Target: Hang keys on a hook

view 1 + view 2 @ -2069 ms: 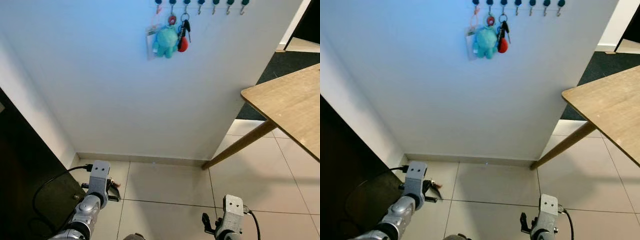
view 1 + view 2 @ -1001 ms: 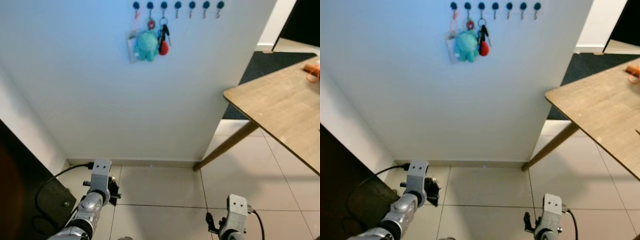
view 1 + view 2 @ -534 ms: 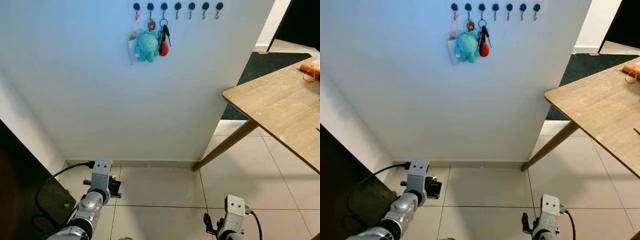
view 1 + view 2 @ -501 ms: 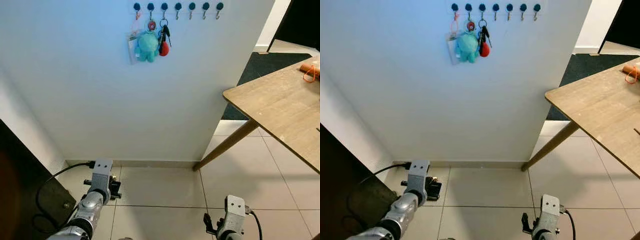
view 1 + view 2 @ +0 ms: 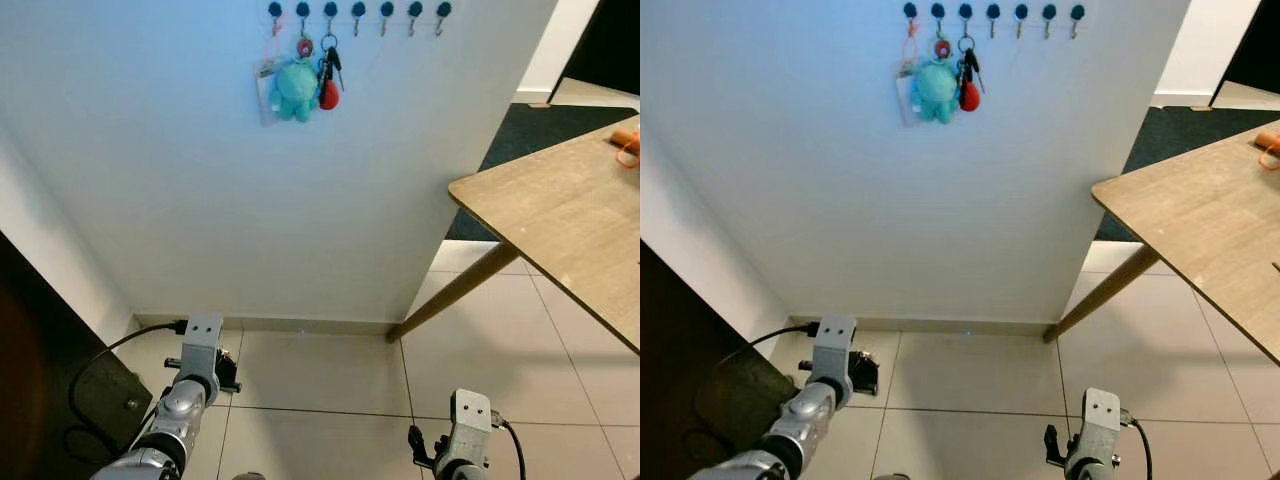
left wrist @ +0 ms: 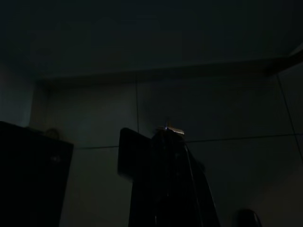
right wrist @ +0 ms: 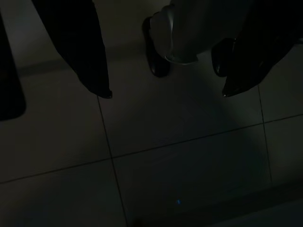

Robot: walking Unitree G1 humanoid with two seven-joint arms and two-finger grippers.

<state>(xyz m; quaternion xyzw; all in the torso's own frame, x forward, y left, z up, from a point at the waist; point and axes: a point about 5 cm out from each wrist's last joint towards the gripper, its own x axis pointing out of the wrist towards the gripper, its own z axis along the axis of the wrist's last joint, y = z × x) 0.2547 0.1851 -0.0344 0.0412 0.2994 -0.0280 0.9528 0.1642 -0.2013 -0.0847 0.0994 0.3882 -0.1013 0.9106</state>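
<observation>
From the left eye, a row of dark round-headed hooks [image 5: 356, 9] is running along the top of the white wall [image 5: 200, 180]. A bunch of keys with a black fob and a red tag [image 5: 329, 78] is hanging from one of the hooks toward the row's left end, just beside a teal plush charm [image 5: 297, 88] and a clear card holder [image 5: 265, 85]. The light wooden table [image 5: 560, 220] is jutting in on the right, with a small orange thing [image 5: 628, 140] lying at its far edge. Both silver arms are hanging low over the pale floor tiles [image 5: 320, 400].

From the right eye, the left gripper [image 5: 862, 372] is sitting near the skirting, and I cannot tell whether its fingers are parted or closed. The right gripper [image 5: 1052, 446] is dangling beside its arm.

The left wrist picture is coming through very dark, showing dim floor tiles and the black bulk of the gripper.

In the right wrist picture, the two black fingers [image 7: 85, 61] are standing wide apart with nothing between them, released over the tiles.

Judging by this, the hanging is not looking finished: the keys on the hook were already there earlier, and neither arm is reaching for anything.
</observation>
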